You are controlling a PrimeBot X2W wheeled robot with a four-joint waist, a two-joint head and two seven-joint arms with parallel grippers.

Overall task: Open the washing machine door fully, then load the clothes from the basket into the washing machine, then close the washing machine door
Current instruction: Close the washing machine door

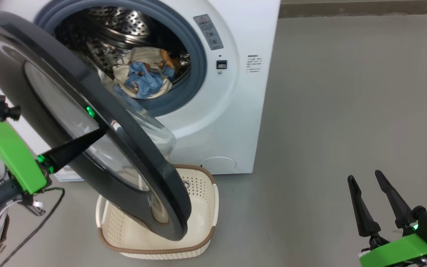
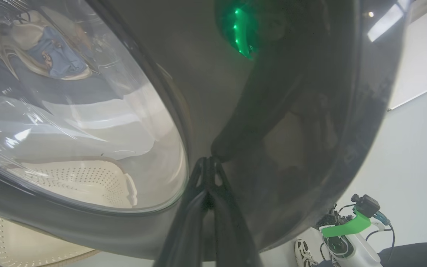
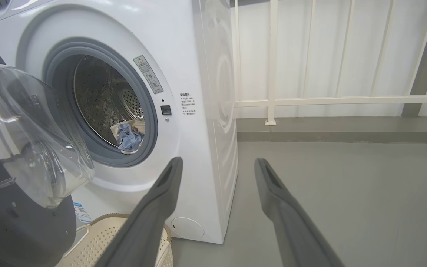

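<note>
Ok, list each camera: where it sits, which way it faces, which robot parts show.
Head view: on the head, looking forward and down at the washing machine, its open door and the basket; left gripper shut against the door, right gripper open.
Left wrist view: close against the door's outer face, looking along its shut fingers.
Right wrist view: low, facing the machine's front and the floor; its open fingers rise from below.
Shared: all show the clothes in the drum.

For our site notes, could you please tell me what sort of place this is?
Probably a laundry or utility corner: a white front-loading washing machine stands on a bare grey floor, a cream basket sits before it, and a white railing lines the wall beyond.
</note>
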